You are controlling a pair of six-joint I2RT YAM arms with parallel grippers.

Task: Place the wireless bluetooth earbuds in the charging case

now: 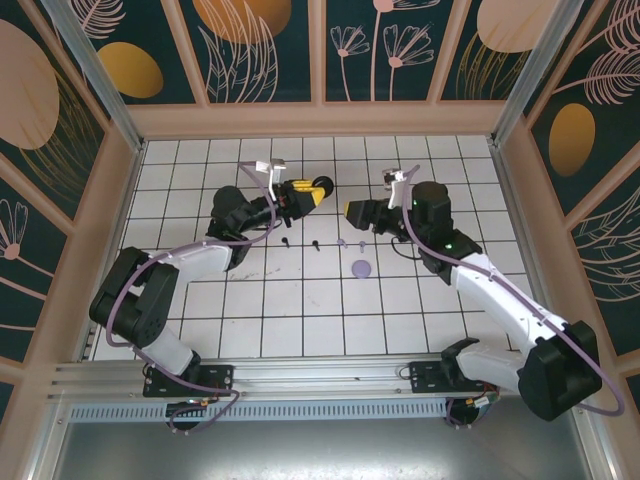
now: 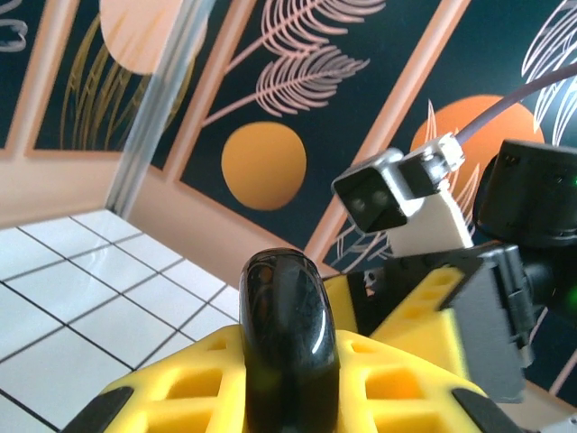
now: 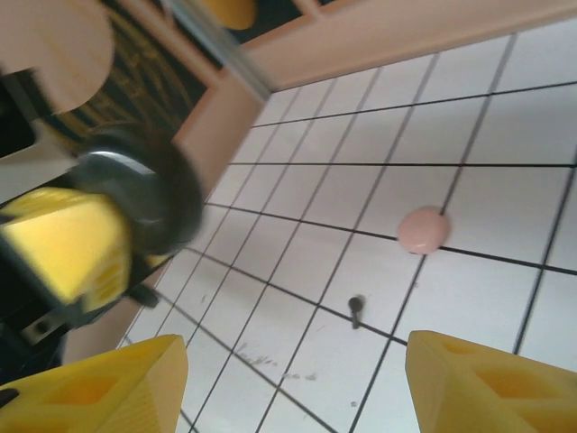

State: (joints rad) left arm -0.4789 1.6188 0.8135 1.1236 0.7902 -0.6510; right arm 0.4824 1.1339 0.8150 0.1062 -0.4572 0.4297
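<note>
A glossy black round charging case stands on edge between the yellow fingers of my left gripper, which is shut on it. From above, that gripper holds the case over the far middle of the table. My right gripper faces it from the right, and its jaws are open with nothing between them. Two black earbuds and tiny lavender earbuds lie on the tiles below. One black earbud lies ahead of the right fingertips.
A lavender round case lies flat near the table's middle. It rests on the tiles beyond the black earbud. Wooden walls and metal posts ring the white tiled table.
</note>
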